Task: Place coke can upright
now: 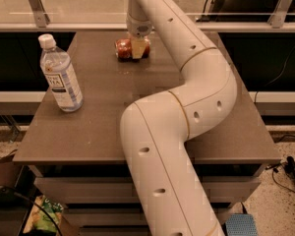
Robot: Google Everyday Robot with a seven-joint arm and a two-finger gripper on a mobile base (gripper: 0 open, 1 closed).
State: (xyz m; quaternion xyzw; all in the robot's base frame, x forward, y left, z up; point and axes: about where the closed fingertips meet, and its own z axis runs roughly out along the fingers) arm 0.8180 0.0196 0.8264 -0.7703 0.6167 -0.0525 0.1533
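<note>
Camera view: gripper (136, 49) is reaching down onto the coke can (123, 48) at upper centre of the frame.
The can is lying on its side on the brown table (101, 114), with the claw covering its middle. Whether the claw is gripping it or sitting open, I cannot tell. A water bottle (60, 77) is standing at upper left.

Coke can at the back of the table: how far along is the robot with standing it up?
Done: the reach; the pincer is at the coke can by the table's far edge. In hand: it is right on the can, which seems to lie on its side. Left: standing it upright and letting go.
</note>
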